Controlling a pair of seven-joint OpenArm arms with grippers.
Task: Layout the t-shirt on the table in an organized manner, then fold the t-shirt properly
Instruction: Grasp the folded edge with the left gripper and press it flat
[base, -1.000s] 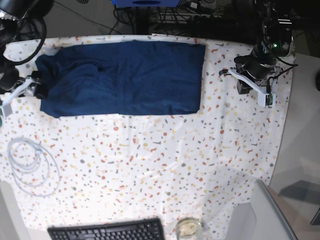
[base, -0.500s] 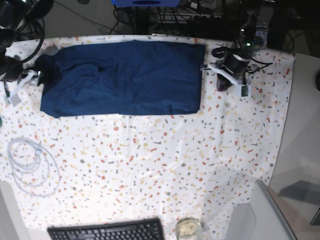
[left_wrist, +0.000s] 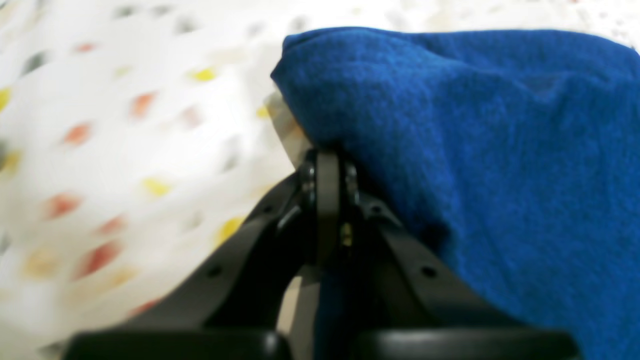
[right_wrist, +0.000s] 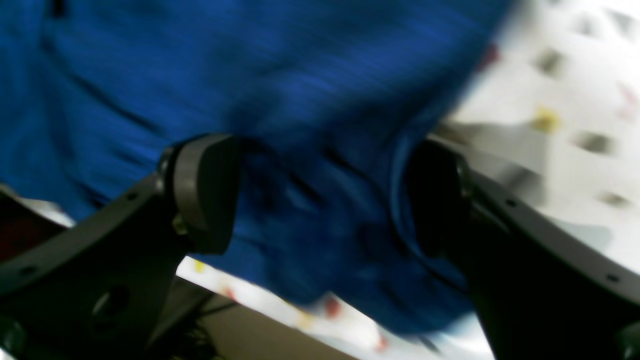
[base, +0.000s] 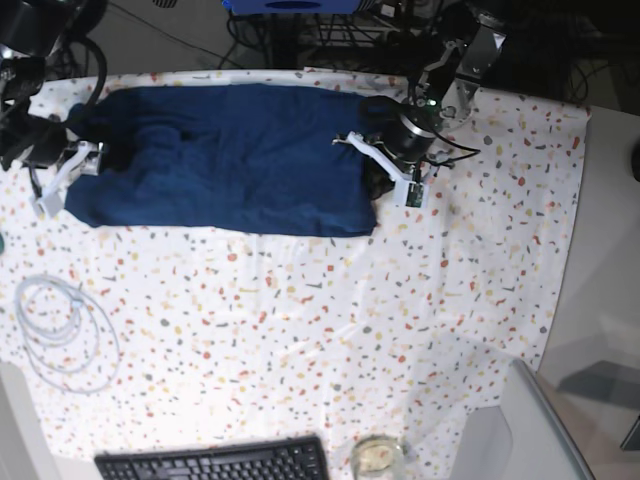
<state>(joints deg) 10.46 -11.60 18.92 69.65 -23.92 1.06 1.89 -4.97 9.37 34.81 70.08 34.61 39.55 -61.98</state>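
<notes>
Cloth work: the t-shirt (base: 220, 160) lies flattened across the table (base: 330, 330) toward twelve o'clock. At its three o'clock edge the left gripper (left_wrist: 327, 165) is shut empty against the hem, pushing it left. The right gripper (right_wrist: 320, 195) (jaws spread) straddles bunched fabric at nine o'clock.

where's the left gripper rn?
Base view, upper right of centre: the left gripper sits at the t-shirt's right edge, shut empty against the fabric in its wrist view, above the speckled table.
</notes>
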